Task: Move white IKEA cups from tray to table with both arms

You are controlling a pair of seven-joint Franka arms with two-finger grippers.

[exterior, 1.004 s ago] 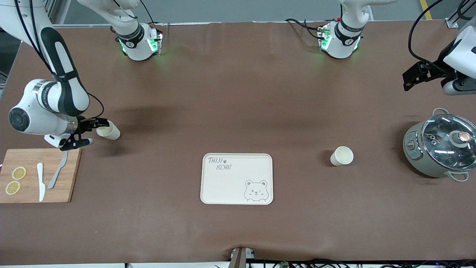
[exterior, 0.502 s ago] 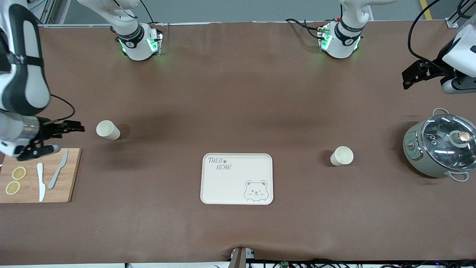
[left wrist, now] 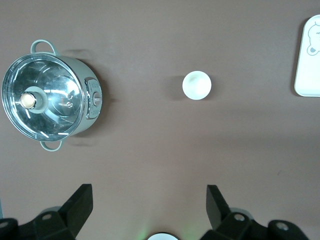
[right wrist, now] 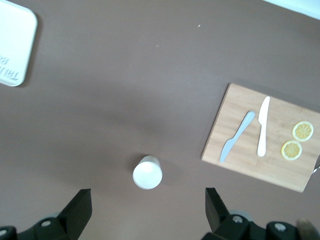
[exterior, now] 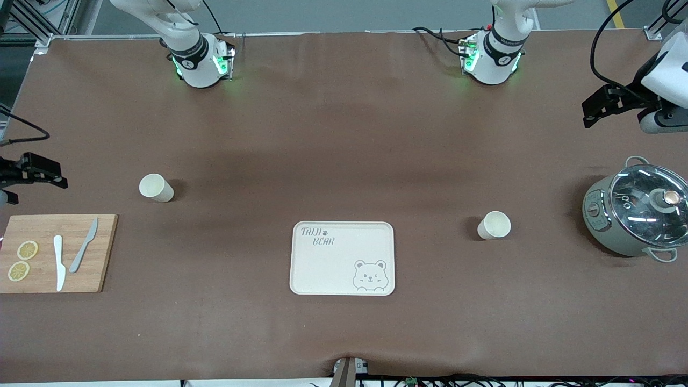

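Two white cups stand upright on the brown table. One cup [exterior: 156,188] [right wrist: 147,172] is toward the right arm's end, beside the cutting board. The other cup [exterior: 494,225] [left wrist: 196,85] stands between the bear-printed tray [exterior: 342,258] and the pot. My right gripper [exterior: 33,189] [right wrist: 147,207] hangs open and empty over the table's edge at the right arm's end, apart from its cup. My left gripper [exterior: 615,121] [left wrist: 148,205] hangs open and empty high over the left arm's end, above the table near the pot.
A wooden cutting board [exterior: 56,252] [right wrist: 265,137] with two knives and lemon slices lies at the right arm's end. A grey cooking pot [exterior: 637,209] [left wrist: 50,102] with a glass lid stands at the left arm's end. The arm bases [exterior: 200,59] stand along the table's edge farthest from the front camera.
My right gripper has drawn away from the cup beside the cutting board toward the table's edge, leaving the cup standing. The left arm has hardly moved.
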